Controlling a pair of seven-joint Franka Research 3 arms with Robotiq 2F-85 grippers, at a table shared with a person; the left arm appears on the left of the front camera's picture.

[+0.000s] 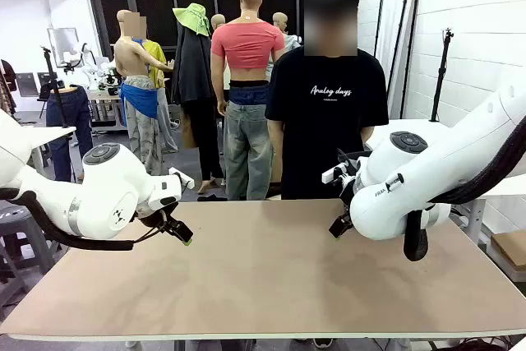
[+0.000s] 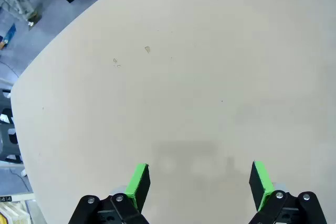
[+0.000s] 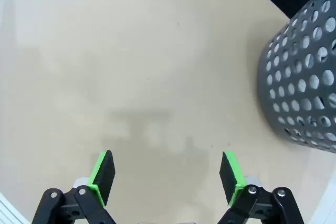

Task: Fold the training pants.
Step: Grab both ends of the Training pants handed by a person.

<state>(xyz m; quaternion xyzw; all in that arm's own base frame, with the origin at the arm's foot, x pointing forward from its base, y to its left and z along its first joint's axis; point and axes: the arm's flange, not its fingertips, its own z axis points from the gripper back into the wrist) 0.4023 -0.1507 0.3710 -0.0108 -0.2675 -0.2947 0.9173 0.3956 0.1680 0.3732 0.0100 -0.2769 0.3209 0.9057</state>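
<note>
The training pants are out of view. My left gripper point(image 1: 179, 233) hovers just above the tan table point(image 1: 263, 285) at its left side, open, with nothing between its green pads point(image 2: 139, 181). My right gripper point(image 1: 338, 227) hangs over the table's right side, also open and holding nothing. In the left wrist view the left gripper point(image 2: 199, 176) looks down on bare tabletop. In the right wrist view the right gripper point(image 3: 168, 170) does the same.
A grey perforated basket point(image 3: 302, 77) stands on the table close to the right gripper. A person in a black T-shirt point(image 1: 327, 113) stands at the far edge. The table's rounded corner and edge point(image 2: 23, 129) lie near the left gripper.
</note>
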